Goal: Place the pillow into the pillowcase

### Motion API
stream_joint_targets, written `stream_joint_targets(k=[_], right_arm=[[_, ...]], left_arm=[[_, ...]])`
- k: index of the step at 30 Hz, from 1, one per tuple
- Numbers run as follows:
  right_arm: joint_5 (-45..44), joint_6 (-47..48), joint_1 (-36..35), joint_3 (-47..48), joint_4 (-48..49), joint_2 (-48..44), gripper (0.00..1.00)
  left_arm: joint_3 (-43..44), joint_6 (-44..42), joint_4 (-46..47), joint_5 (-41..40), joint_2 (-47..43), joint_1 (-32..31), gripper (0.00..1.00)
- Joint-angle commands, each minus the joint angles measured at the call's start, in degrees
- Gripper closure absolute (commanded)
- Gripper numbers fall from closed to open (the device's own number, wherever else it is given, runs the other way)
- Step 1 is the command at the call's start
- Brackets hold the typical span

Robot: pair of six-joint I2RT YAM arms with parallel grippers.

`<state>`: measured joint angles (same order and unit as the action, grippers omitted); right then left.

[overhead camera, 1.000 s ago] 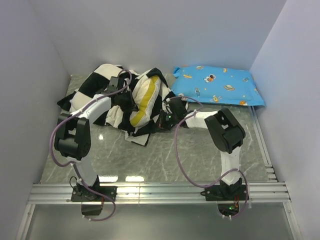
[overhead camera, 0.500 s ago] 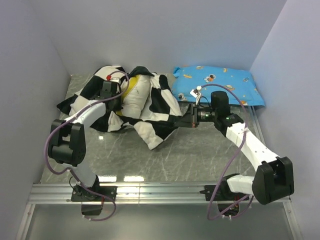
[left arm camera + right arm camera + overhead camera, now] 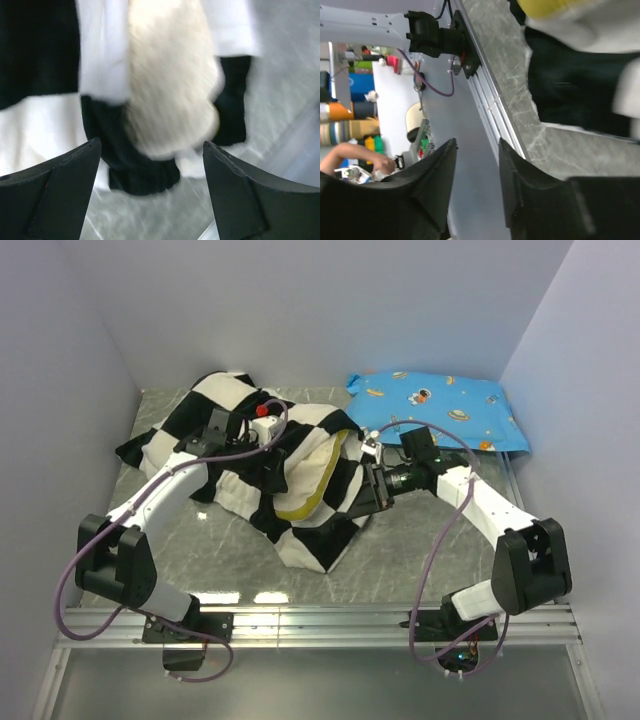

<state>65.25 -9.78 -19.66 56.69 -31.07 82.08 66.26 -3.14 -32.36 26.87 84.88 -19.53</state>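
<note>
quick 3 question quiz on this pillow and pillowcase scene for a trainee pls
1. True or false: the pillow is fully hidden inside the pillowcase.
2. Where does the blue cartoon-print pillow lie in the top view? A back right; B front left; C front middle.
3. Fill in: in the left wrist view the left gripper is ____, with nothing between its fingers.
Key: 1 false, cream fabric and yellow piping show through the opening; 2 A; 3 open.
</note>
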Motion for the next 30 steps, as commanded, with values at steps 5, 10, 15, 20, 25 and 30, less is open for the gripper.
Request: stream_joint_targets(k=[5,10,15,20,25,30], right_arm=[[-4.6,10.4,9.1,5.7,-14.5,0.2,0.53],[-7.1,-5.5,9.2,5.1,2.8,2.6,0.57],[-8.2,-17.4,6.7,5.8,17.7,8.5,0.59],[-10.3,-25.3,2.4,6.5,29.2,14.9,0.6],[-12.3,-28.9,-3.1,8.7,35.7,25.2,0.71],[-11.5,-38.5,-5.6,9.1,46.9,30.2,0.9]], left_arm=[[7.0,-5.6,-12.2,8.1,-3.5,2.7,0.14],[6.3,-3.0,-4.7,-5.4,1.8,1.6,0.31],[12.5,-1.6,-1.5,-10.8,10.8,-1.9,0.35],[15.0,-3.2,-3.1,-9.5,15.9,-3.1,0.61],[20.0,-9.3,-14.3,6.6,14.7,-4.4,1.0],[25.5,-9.8,-21.5,24.1,11.5,-13.1,1.0]])
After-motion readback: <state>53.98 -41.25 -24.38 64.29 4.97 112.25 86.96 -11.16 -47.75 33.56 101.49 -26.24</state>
